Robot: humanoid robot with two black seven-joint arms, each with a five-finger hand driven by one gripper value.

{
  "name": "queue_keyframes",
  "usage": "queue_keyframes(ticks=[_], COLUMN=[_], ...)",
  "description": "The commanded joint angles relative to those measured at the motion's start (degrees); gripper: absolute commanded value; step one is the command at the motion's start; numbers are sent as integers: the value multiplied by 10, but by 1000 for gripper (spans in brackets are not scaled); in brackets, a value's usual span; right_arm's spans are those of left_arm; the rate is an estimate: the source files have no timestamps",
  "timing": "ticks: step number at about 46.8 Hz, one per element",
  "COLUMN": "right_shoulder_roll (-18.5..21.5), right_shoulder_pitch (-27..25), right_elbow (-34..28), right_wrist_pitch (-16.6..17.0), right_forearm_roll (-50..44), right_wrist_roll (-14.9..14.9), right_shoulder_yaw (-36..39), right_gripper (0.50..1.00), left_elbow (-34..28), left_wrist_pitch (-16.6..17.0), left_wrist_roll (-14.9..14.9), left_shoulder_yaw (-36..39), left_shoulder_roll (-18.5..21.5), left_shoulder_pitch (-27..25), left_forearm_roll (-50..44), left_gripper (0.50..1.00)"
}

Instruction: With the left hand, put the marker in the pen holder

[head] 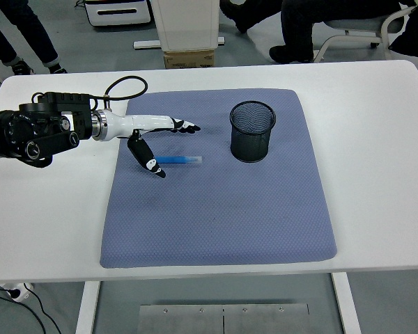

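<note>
The left hand [155, 136] is held open over the blue marker [179, 160], fingers stretched flat above it and thumb angled down beside its left end; nothing is gripped. The marker is laid flat on the grey-blue mat [219, 209], left of the black mesh pen holder [252, 132] and apart from it.

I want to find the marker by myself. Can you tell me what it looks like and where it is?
Look at the white table, then the blue-grey mat on it. On the mat's left part, just below the robot's left hand, lies the marker, flat and pointing sideways. It is the only thin bright blue stick; the black mesh pen holder stands upright to its right.
</note>
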Motion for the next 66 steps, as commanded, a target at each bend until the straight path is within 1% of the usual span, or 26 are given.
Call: queue_keyframes(ticks=[1,9,15,24,33,36,37,39,43,46,47,50,52,56,59,66], right_shoulder_roll=[0,0,0,0,0,0,0,0,0,0,0,0,0,0,0,0], right_shoulder_pitch=[0,0,0,0,0,0,0,0,0,0,0,0,0,0,0,0], right_elbow=[0,0,0,0,0,0,0,0,0,0,0,0,0,0,0,0], right_wrist_pitch=[0,0,0,0,0,0,0,0,0,0,0,0,0,0,0,0], right_forearm_roll=[0,0,0,0,0,0,0,0,0,0,0,0,0,0,0,0], right_wrist_roll=[0,0,0,0,0,0,0,0,0,0,0,0,0,0,0,0], right_shoulder_yaw=[0,0,0,0,0,0,0,0,0,-1,0,0,-1,0,0,0], right_gripper=[1000,1000,1000,1000,1000,1000,1000,1000,1000,1000,1000,1000,1000,1000,1000,1000], left_elbow=[3,3,4,8,9,8,8,8,8,8,8,8,9,8,8,8], left_wrist_pitch=[0,0,-1,-1,-2,-3,-3,-3,-3,-3,-3,-3,-3,-3,-3,-3], left_wrist_roll=[2,8,37,53,58,59,60,62,62,62,62,62,62,62,62,62], left_shoulder_yaw=[0,0,0,1,1,1,1,1,1,1,1,1,1,1,1,1], left_shoulder_roll=[-5,-17,-23,-28,-35,-36,-37,-37,-37,-37,-37,-37,-37,-37,-37,-37], left_shoulder_pitch=[-1,-2,-1,-1,-1,-1,-1,-1,-1,-1,-1,-1,-1,-1,-1,-1], left_forearm_roll=[13,18,19,44,47,48,48,52,64,69,71,71,71,71,71,71], left_gripper=[1000,1000,1000,1000,997,947,924,898,813,769,760,754,728,704,675,646])
